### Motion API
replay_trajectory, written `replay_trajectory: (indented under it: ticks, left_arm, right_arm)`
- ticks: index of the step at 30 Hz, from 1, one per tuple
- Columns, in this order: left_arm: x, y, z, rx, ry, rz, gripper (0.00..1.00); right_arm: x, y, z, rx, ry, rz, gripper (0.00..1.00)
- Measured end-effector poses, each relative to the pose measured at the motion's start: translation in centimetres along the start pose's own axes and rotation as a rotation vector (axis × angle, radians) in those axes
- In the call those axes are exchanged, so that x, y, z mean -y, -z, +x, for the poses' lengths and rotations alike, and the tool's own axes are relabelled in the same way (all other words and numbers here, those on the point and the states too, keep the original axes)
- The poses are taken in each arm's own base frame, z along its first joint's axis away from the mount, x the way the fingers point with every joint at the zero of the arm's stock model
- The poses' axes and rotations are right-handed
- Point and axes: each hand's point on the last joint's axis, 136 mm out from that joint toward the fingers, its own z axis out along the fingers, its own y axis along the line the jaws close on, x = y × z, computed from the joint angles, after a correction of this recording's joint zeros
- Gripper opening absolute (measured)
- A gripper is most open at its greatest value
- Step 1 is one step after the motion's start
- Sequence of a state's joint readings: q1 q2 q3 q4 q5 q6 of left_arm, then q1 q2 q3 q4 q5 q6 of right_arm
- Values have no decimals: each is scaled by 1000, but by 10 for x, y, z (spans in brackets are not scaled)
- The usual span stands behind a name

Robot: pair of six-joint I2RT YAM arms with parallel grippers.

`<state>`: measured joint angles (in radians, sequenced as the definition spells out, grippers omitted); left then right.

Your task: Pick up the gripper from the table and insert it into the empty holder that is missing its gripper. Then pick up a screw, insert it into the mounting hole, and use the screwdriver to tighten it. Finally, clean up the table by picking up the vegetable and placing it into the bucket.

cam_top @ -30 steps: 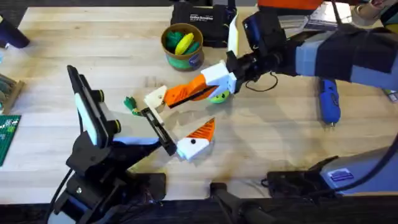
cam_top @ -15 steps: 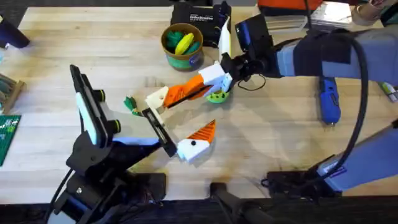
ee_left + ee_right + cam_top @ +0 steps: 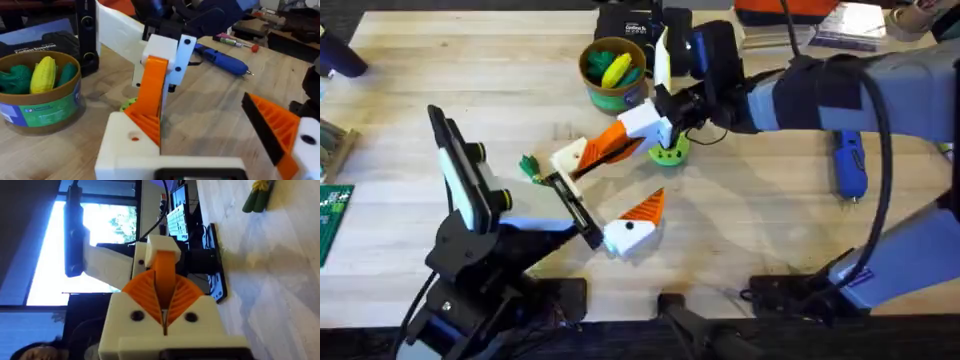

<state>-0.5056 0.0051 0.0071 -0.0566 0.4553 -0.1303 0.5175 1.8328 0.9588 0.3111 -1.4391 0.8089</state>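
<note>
— Looking at the orange bit: where is the gripper (image 3: 603, 149) right now?

— Just left of the frame's centre in the overhead view. It's a ridged orange wedge, lying slantwise, its lower end against the empty holder (image 3: 570, 158), which is the white block on one finger of the left gripper (image 3: 610, 190). I can't tell how far in it sits.

— Who's got hold of it?

— The right gripper (image 3: 638, 135), reaching in from the right edge. Its white fingers with orange pads are pinched on the wedge's upper end. The left one is spread wide, and its other finger carries its own orange tip (image 3: 647, 208) lower down.

— And the bucket (image 3: 613, 92)?

— Upper middle, just above the pinch. It has an olive rim and a green body with a label band, and inside are a yellow corn cob (image 3: 616, 69) and some green pieces.

— The vegetable (image 3: 528, 165)?

— On the table left of the holder, dark green, close to the left arm's finger rail.

— Anything crowding the work?

— A bright green disc (image 3: 670, 153) sits right under the right gripper. The black case (image 3: 632, 28) is behind the bucket at the top edge. The screwdriver (image 3: 847, 165) lies well apart at the right, blue, bit pointing down the frame.
</note>
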Motion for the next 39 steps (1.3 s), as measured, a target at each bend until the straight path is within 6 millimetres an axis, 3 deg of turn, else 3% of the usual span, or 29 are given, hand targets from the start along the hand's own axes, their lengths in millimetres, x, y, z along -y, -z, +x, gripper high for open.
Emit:
replay_trajectory:
  ticks: [23, 39]
  left_arm:
    - [-3, 0, 0, 0, 38, -19, 986]
    - [-5, 0, 0, 2, 36, -31, 986]
  right_arm:
    - [6, -2, -6, 35, -74, 35, 14]
    - [7, -3, -11, 55, -45, 52, 175]
